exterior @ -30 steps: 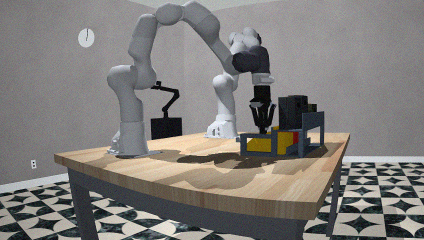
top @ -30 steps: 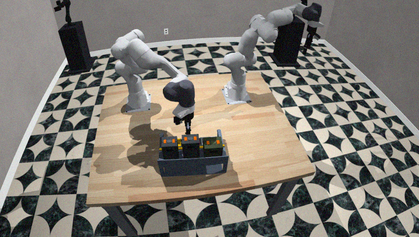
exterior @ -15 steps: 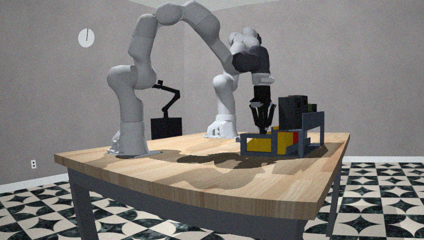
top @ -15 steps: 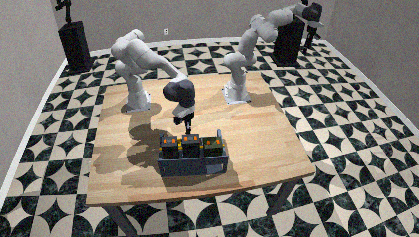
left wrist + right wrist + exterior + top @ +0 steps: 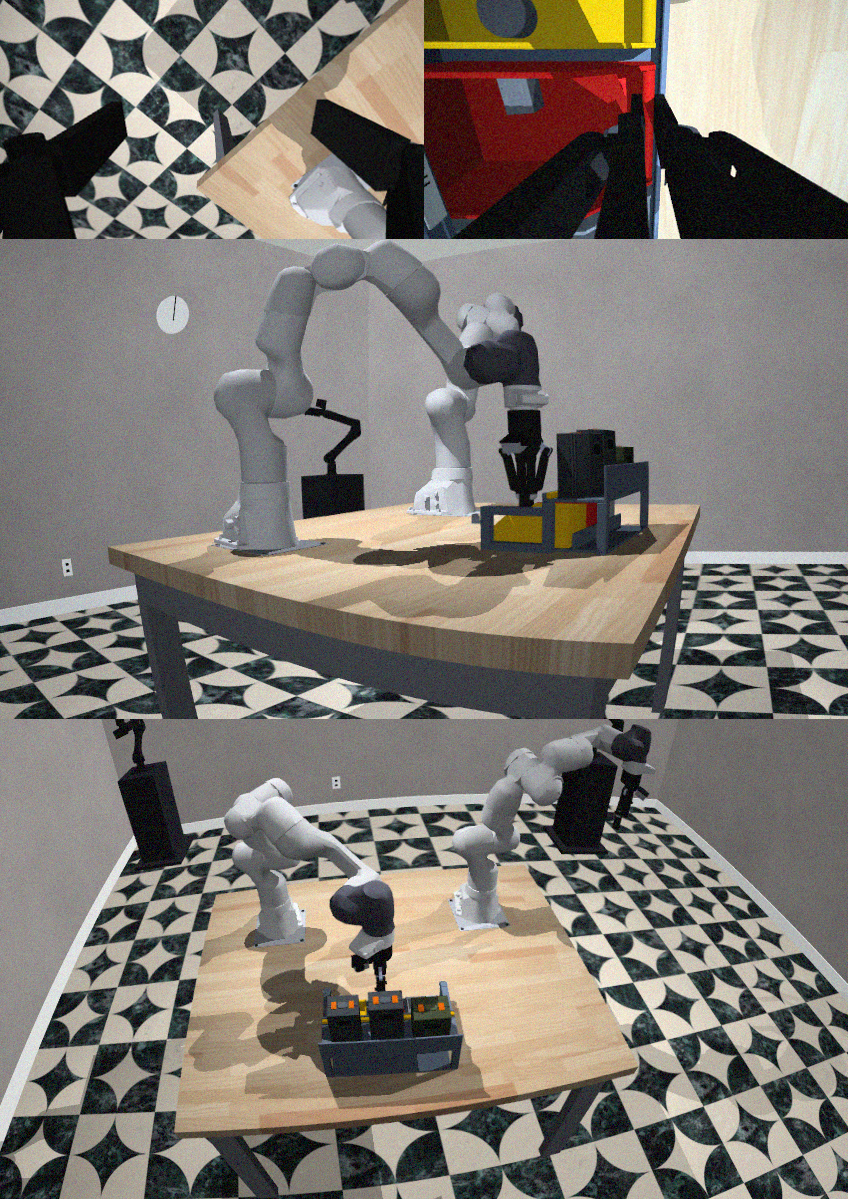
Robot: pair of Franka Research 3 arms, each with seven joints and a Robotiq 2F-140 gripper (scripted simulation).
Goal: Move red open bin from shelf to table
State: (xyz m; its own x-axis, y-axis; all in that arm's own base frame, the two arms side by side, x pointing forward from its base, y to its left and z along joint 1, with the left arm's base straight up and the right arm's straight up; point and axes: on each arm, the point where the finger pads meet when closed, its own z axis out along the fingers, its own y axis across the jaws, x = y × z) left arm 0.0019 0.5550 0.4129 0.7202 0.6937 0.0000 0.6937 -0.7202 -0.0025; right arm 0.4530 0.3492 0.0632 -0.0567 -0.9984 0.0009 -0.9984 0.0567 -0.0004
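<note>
At the shelf (image 5: 389,1065) (image 5: 626,479) (image 5: 664,30), the right end effector (image 5: 380,984) (image 5: 526,499) (image 5: 647,110) is nearly closed, its fingers pinching the front wall of the red bin (image 5: 590,514) (image 5: 514,144), which sits in its bay with a grey block (image 5: 517,94) inside. That thin, one-sided grip is the likely weak point: lifting straight up could let the back sag, tip the block out or slip the wall free. A sideways pull could rub the yellow bin (image 5: 363,1008) (image 5: 569,527) (image 5: 568,25) beside it and drag that along. The front rail probably catches the base if the bin comes out too low, while the boxes (image 5: 386,1019) (image 5: 586,459) standing above and behind may be knocked if it rises too early. The left end effector (image 5: 620,820) (image 5: 219,118) hangs wide open and holds nothing, well apart beyond the table (image 5: 535,1016) (image 5: 357,595) (image 5: 239,174) (image 5: 723,124).
</note>
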